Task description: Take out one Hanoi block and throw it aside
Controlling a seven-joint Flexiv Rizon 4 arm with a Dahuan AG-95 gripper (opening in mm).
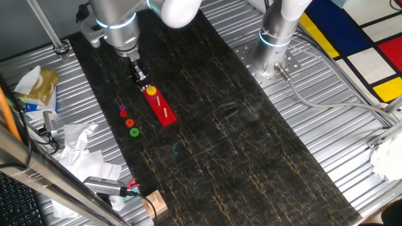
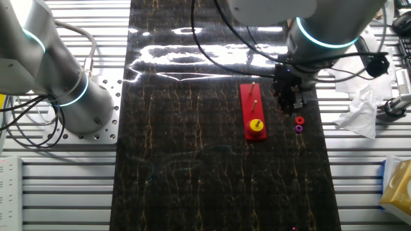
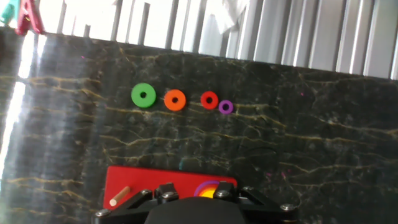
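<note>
Hand [image 1: 142, 80] is seen poised just beside the yellow Hanoi block [image 1: 151, 91], which is seated on a peg at one end of the red base [image 1: 161, 107] on the dark worktop [image 1: 239, 144]; its jaws are parted.

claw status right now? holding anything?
Claw: partly open. It sits just above the yellow ring on the red base. A grip is not visible from any camera.

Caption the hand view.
Gripper above the yellow block on the red base; four rings lined up beyond.
</note>
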